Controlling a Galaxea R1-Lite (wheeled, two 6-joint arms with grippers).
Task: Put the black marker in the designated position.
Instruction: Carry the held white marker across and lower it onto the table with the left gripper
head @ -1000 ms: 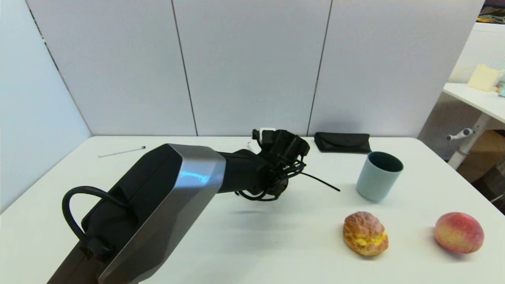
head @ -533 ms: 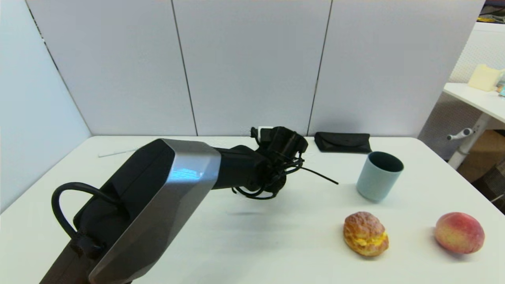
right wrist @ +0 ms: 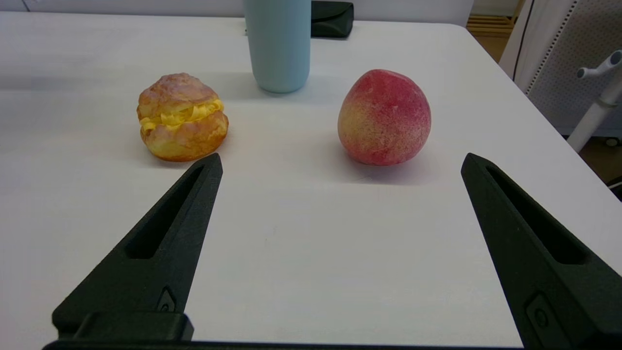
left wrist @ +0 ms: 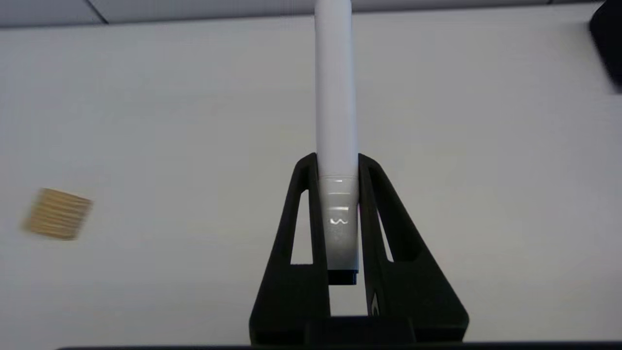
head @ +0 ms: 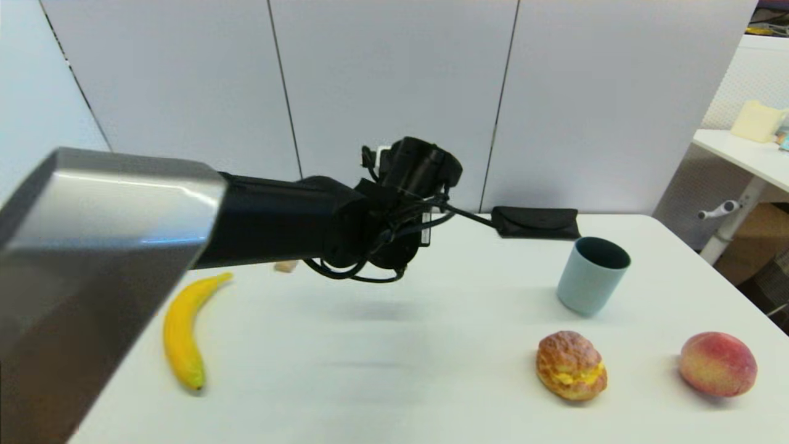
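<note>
The black marker (left wrist: 335,97), a thick white barrel with a black end (left wrist: 342,277), stands between the two fingers of my left gripper (left wrist: 337,158), which is shut on it. The marker hangs well above the bare white tabletop (left wrist: 146,121). In the head view my left arm's wrist (head: 413,169) is raised over the back middle of the table and hides both the fingers and the marker. My right gripper (right wrist: 342,159) rests open and empty low over the table's front right, just short of the peach. No mark on the table shows the designated position.
A banana (head: 182,330) lies at the front left, with a small tan block (head: 285,266) behind it. A light-blue cup (head: 592,274), a cream puff (head: 570,365) and a peach (head: 717,362) stand on the right. A black case (head: 535,222) lies at the back.
My left arm has risen steeply from near the table to high over its back middle. That uncovers the banana and the tan block and hides the thin white pen.
</note>
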